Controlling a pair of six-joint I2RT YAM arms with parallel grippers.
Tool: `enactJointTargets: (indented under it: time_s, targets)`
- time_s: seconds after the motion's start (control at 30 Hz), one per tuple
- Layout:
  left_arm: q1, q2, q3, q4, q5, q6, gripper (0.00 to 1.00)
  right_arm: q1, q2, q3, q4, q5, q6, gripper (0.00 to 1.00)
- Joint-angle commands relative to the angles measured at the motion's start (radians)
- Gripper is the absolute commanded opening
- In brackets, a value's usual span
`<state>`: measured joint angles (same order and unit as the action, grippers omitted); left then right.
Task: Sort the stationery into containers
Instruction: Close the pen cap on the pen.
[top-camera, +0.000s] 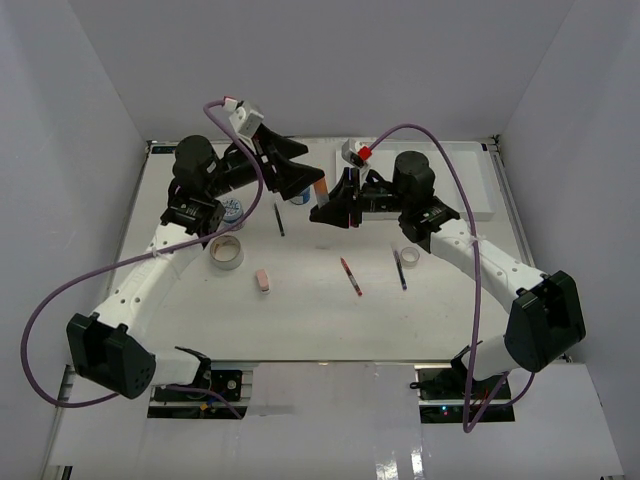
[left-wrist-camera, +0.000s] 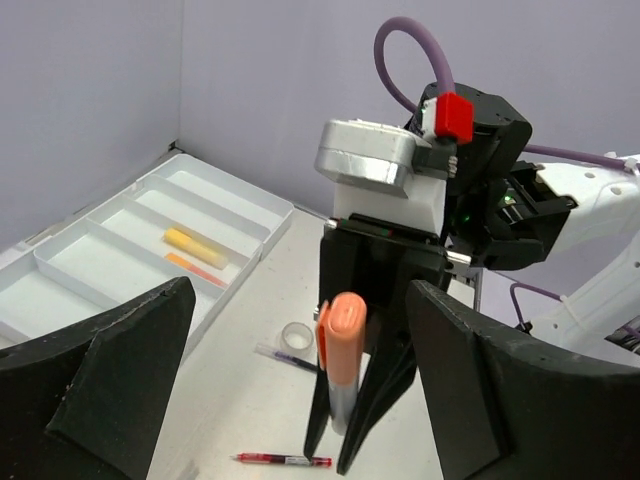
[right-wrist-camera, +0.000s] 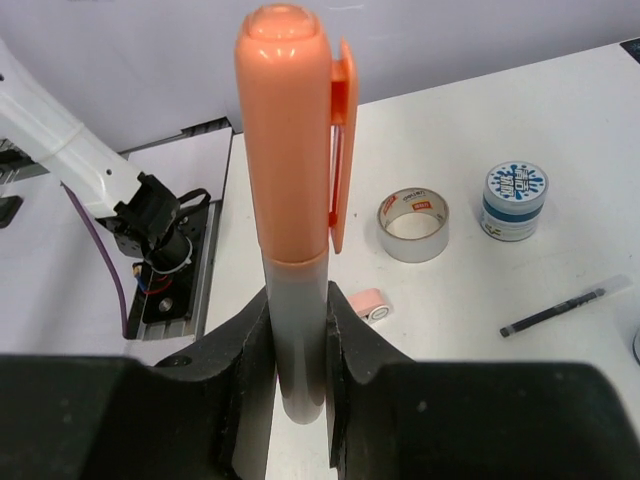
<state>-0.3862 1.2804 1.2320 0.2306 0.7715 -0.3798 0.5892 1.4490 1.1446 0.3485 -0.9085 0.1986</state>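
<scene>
My right gripper (right-wrist-camera: 298, 300) is shut on the grey barrel of an orange-capped marker (right-wrist-camera: 295, 200), held above the table's middle (top-camera: 320, 187). My left gripper (left-wrist-camera: 300, 292) faces it, open wide. The marker's cap (left-wrist-camera: 343, 345) sits beyond the left fingertips (left-wrist-camera: 110, 380) and touches neither. The white divided tray (left-wrist-camera: 100, 265) holds a yellow marker (left-wrist-camera: 195, 245); in the top view the tray (top-camera: 475, 190) lies at the back right. On the table lie a red pen (top-camera: 351, 276), two dark pens (top-camera: 400, 270) (top-camera: 279, 218), a pink eraser (top-camera: 263, 280), a large tape roll (top-camera: 226, 252), a small tape roll (top-camera: 409, 256) and a blue-lidded jar (right-wrist-camera: 515, 200).
White walls close in the table at the back and on both sides. Purple cables loop over both arms (top-camera: 240, 180). A thin orange stick (left-wrist-camera: 195, 268) lies beside the yellow marker in the tray. The right arm (top-camera: 470, 250) crosses in front of the tray.
</scene>
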Motion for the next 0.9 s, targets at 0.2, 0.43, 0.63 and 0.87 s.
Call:
enactJointTargets:
  time_s: [0.2, 0.43, 0.63, 0.87]
  targets:
    - [0.003, 0.119, 0.141, -0.037, 0.103, 0.010, 0.93, -0.002, 0.008, 0.049, -0.054, -0.059, -0.057, 0.09]
    - [0.003, 0.119, 0.121, -0.027, 0.129, -0.016, 0.78, -0.002, 0.013, 0.056, -0.052, -0.061, -0.059, 0.09]
    - [0.003, 0.099, 0.078, 0.002, 0.146, -0.034, 0.73, -0.003, 0.021, 0.066, -0.054, -0.063, -0.056, 0.09]
    - [0.003, 0.091, 0.046, 0.101, 0.175, -0.079, 0.73, -0.002, 0.024, 0.072, -0.054, -0.069, -0.047, 0.09]
